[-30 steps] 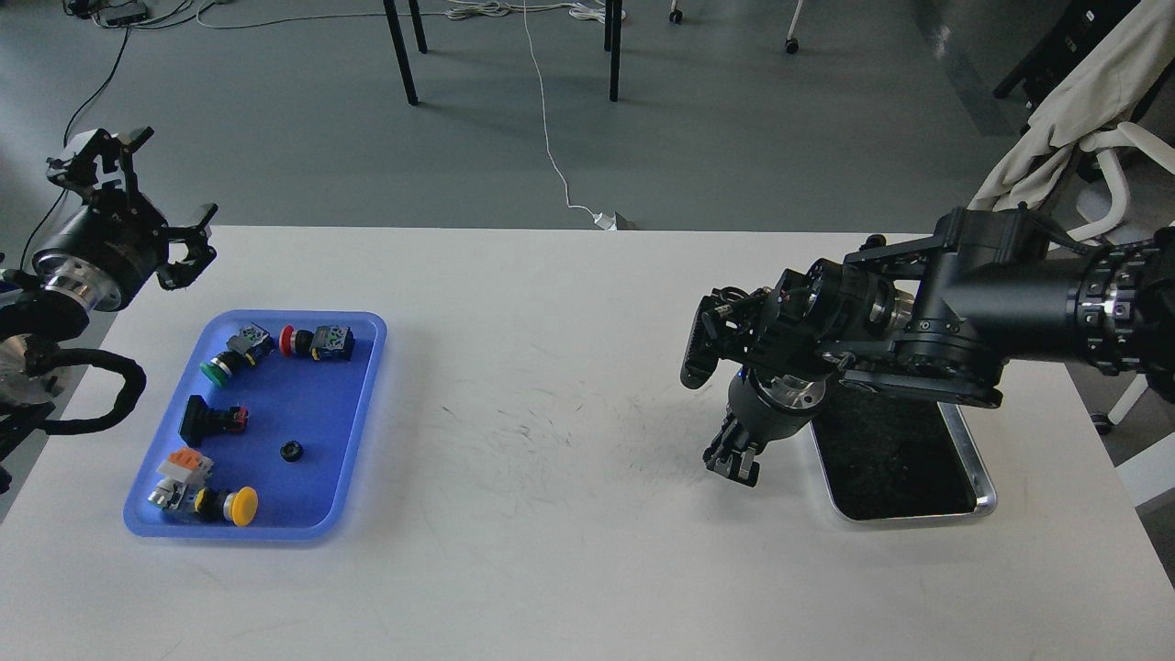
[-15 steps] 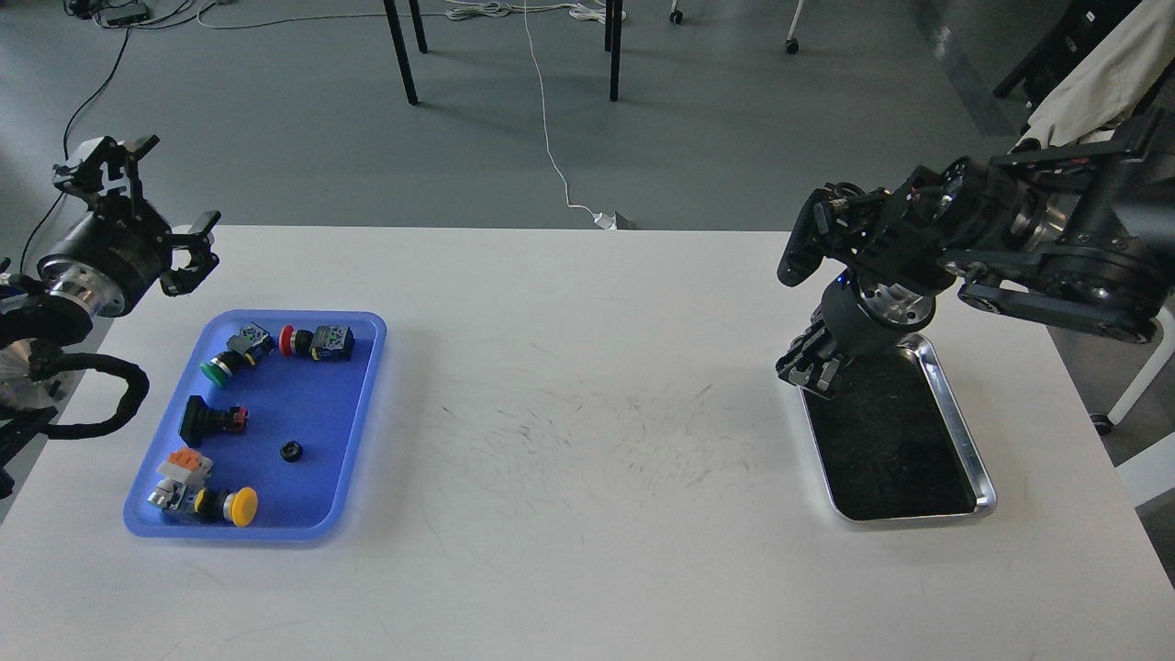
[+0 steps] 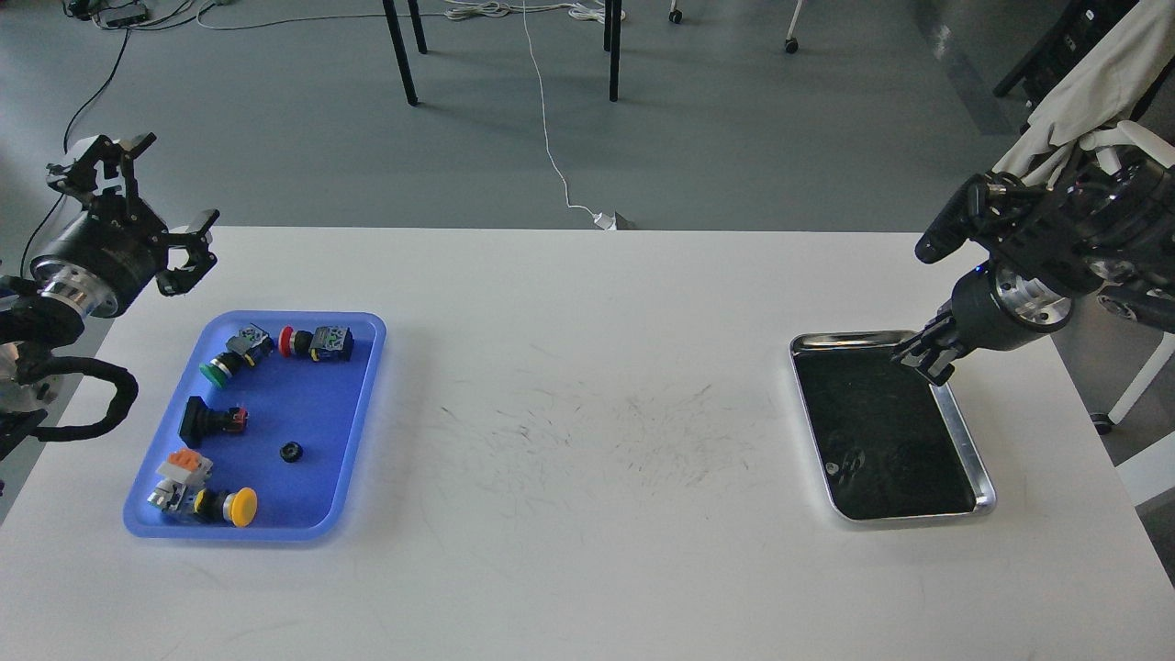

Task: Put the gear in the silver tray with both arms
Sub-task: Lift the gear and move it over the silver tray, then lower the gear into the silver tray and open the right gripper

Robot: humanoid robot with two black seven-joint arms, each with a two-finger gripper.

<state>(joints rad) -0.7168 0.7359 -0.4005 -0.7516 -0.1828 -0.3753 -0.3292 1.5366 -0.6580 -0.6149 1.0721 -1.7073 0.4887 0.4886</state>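
Note:
The gear (image 3: 291,451) is a small black ring lying in the blue plastic tray (image 3: 353,418) at the left of the table. The silver tray (image 3: 971,439) lies at the right, its dark bottom showing only reflections. My left gripper (image 3: 151,195) is open and empty, held above the table's far left corner, behind the blue tray. My right gripper (image 3: 925,356) hangs over the silver tray's far right corner, pointing down. It is small and dark, and its fingers cannot be told apart. Nothing shows in it.
The blue tray also holds several push-button switches with green (image 3: 217,369), red (image 3: 287,341) and yellow (image 3: 242,506) caps. The white table's middle shows scuff marks. A chair with a pale cloth (image 3: 1074,110) stands behind the right arm.
My right arm has swung from left of the silver tray, to the right and back, to the tray's far right corner. The left gripper has barely moved.

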